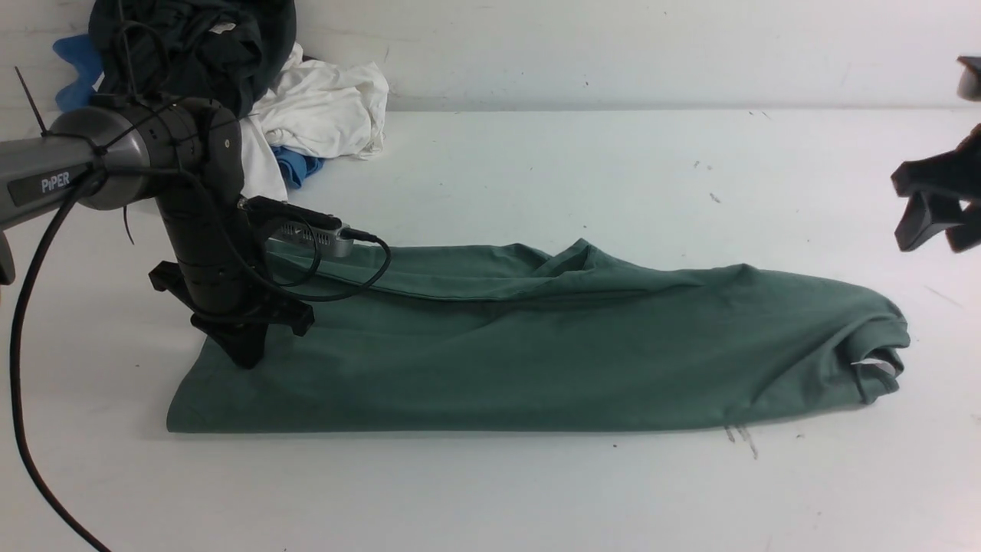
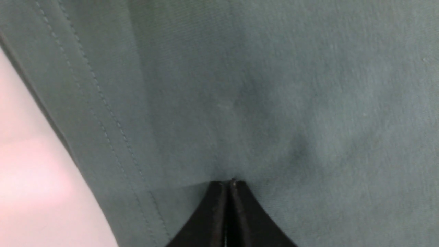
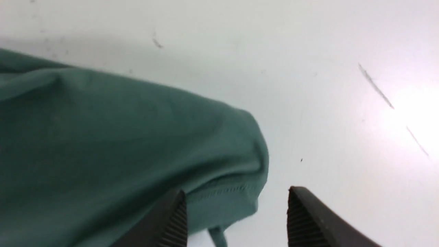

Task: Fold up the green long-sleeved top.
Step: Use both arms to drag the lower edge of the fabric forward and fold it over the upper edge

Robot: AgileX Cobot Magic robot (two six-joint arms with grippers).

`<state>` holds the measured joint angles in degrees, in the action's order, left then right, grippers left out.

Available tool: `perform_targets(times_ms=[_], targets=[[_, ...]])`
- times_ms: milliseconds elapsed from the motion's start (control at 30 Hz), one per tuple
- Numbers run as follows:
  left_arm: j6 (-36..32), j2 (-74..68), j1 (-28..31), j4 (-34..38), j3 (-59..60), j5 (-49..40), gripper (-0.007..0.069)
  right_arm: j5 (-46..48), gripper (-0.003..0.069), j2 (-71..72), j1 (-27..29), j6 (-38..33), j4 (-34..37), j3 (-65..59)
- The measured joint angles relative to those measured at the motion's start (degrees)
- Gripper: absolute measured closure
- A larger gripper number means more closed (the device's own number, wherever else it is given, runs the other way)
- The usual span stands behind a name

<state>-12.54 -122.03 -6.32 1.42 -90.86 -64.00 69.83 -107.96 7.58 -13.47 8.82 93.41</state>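
Observation:
The green long-sleeved top [image 1: 536,353] lies on the white table, folded lengthwise into a long band. Its hem is at the left and its neck opening with a white label [image 1: 877,366] is at the right. My left gripper [image 1: 245,356] points straight down onto the hem end. In the left wrist view it [image 2: 228,182] is shut, with its tips pressed against the green cloth [image 2: 274,85]; I see no cloth between them. My right gripper [image 1: 904,207] is open and raised beyond the neck end. In the right wrist view it [image 3: 236,195] hangs over the top's rounded end [image 3: 120,130].
A pile of clothes sits at the back left by the wall: a black garment [image 1: 191,38], a white one [image 1: 329,107] and blue ones [image 1: 73,73]. The left arm's cable [image 1: 23,322] loops down over the table's left side. Bare table [image 1: 613,176] lies behind the top.

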Motion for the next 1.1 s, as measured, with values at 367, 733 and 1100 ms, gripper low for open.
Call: perform_targets(times_ms=[367,733,1100], targets=[[-1.3,0.1,0.2,1.3,0.0,0.2,0.0632,-20.5,0.0286,7.7,-7.3,6.3,-6.2,-30.9],[-2.0,0.1,0.3,2.4,0.0,0.3,0.0632,-31.2,0.0385,3.2,-7.4,11.1,-10.4,-32.1],[-2.0,0.1,0.5,2.3,0.0,0.3,0.0632,-24.3,0.0663,8.0,-7.1,11.4,-12.6,-29.9]])
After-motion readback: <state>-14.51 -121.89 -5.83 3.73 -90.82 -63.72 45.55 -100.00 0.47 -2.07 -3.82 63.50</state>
